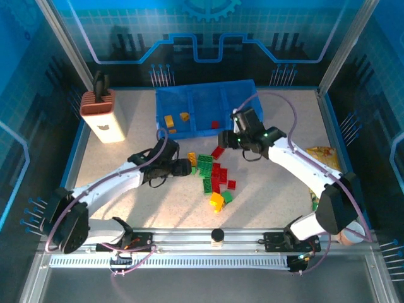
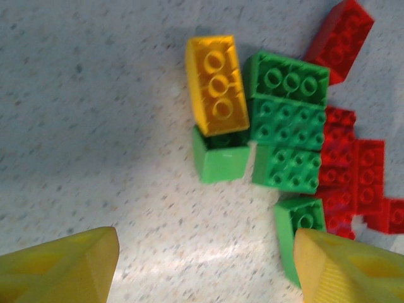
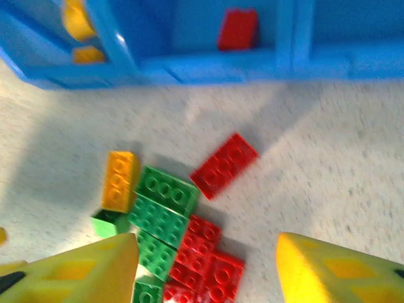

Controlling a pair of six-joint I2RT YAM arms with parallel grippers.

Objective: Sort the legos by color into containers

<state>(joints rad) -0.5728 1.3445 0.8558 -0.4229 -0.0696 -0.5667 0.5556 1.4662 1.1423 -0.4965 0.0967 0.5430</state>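
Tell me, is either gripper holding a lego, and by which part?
Nothing is held: left gripper and right gripper both hang open above the loose legos.

No text, brand or number can be read on the legos (image 1: 214,175), containers (image 1: 203,101) or box (image 1: 105,121).

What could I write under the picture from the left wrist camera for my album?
Open left gripper above a yellow lego, green legos and red legos on the speckled table.

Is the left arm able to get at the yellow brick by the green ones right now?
Probably yes: the left tool is open, the yellow brick lies ahead across bare table, though green bricks crowd one side.
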